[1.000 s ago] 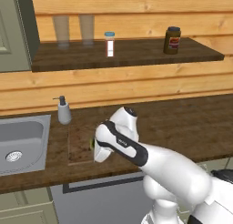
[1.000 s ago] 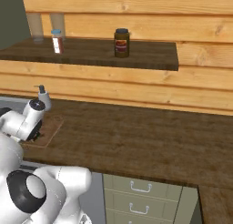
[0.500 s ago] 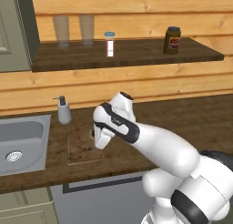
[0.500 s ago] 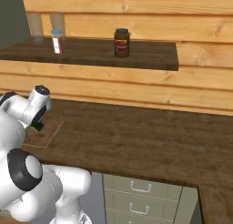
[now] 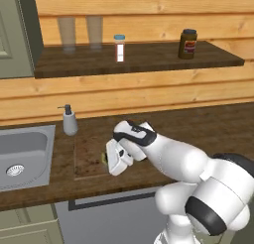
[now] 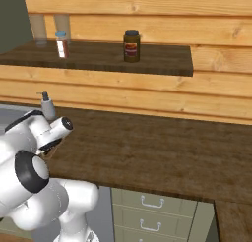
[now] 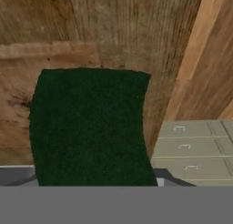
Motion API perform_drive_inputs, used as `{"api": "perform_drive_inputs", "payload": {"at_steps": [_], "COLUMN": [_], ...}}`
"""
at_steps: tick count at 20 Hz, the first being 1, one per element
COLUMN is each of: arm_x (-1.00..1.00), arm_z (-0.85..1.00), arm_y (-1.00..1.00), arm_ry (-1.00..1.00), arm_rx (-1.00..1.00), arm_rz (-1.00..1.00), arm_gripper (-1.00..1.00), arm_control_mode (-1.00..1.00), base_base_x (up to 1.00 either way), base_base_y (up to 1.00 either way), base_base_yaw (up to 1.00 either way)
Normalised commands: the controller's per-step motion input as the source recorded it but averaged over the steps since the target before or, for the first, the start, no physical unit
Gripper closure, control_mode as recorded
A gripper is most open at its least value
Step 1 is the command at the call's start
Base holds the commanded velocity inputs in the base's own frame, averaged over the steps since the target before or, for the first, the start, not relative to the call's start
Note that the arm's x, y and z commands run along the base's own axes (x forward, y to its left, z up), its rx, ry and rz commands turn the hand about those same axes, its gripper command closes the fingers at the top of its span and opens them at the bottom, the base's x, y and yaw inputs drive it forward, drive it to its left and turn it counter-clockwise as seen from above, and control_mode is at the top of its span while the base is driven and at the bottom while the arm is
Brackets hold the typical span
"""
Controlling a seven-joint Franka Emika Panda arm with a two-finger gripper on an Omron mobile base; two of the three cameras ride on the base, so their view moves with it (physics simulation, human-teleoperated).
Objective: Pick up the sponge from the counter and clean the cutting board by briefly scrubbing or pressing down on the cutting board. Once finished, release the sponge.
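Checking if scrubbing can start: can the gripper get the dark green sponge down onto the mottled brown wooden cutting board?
Probably yes: the gripper hangs just above the cutting board with the sponge, and nothing lies between them.

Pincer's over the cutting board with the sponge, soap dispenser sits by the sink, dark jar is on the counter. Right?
One slip: the dark jar stands on the wall shelf, not on the counter, as the left base view shows. The rest holds: the pincer is over the cutting board with the sponge, and the soap dispenser sits by the sink.
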Motion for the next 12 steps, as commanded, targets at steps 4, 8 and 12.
{"api": "perform_drive_inputs", "payload": {"at_steps": [4,8,12], "arm_x": [0.18,0.21,0.25], "arm_z": [-0.30,-0.31,-0.02], "arm_y": [0.14,0.28,0.05], "arm_ry": [0.12,0.05,-0.02], "arm_rx": [0.00,0.00,0.00], "arm_rz": [0.00,0.00,0.00], "arm_gripper": [1.00,1.00,1.00], "arm_control_mode": [-1.00,-1.00,-1.00], "base_base_x": [0.00,0.00,0.00], "base_base_y": [0.00,0.00,0.00], "base_base_yaw": [0.00,0.00,0.00]}}
